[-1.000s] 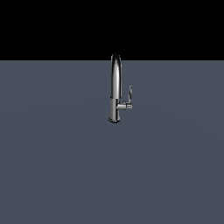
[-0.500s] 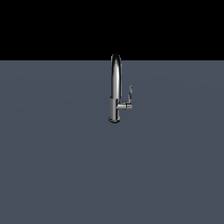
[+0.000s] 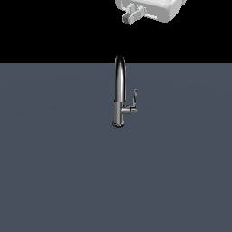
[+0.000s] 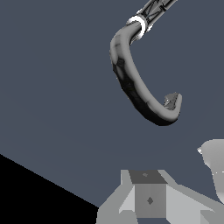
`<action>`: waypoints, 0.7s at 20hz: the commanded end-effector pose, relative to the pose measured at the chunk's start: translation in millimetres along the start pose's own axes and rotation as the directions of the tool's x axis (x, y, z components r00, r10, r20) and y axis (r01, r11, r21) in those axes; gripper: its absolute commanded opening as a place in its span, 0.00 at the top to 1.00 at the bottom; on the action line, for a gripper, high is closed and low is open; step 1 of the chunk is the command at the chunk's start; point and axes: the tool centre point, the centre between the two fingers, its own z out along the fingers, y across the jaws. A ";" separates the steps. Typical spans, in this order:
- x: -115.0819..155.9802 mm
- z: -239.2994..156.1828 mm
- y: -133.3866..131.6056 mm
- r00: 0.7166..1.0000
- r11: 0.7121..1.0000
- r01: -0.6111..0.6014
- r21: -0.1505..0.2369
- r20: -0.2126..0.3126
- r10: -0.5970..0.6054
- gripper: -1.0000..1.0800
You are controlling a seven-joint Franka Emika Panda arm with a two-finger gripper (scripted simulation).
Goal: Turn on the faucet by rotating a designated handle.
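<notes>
Newly arrived tool (image 3: 131, 17), seemingly above faucet (image 3: 119, 90)

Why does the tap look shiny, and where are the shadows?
Exterior view: the faucet shows bright streaks down its chrome, the handle a paler glint, and the gray floor has no shadow. Wrist view: the spout's curve looks blotchy dark and light, the gripper flat gray.

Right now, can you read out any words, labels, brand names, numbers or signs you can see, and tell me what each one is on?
None: there is no readable text in either view.
The faucet is plain chrome, with no brand or marking showing.
The handle carries no hot, cold or arrow sign.
The gripper is plain white and grey, with no label visible.
The grey surface is unmarked.
</notes>
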 end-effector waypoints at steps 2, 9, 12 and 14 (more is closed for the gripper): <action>23.9 0.4 -1.4 0.997 0.997 -0.052 0.050 0.054 0.049 1.00; 73.4 5.1 -0.6 0.975 0.975 -0.169 0.145 0.172 0.143 1.00; 95.5 9.0 1.2 0.957 0.957 -0.225 0.182 0.228 0.181 1.00; 110.7 12.4 3.0 0.942 0.942 -0.264 0.206 0.267 0.205 1.00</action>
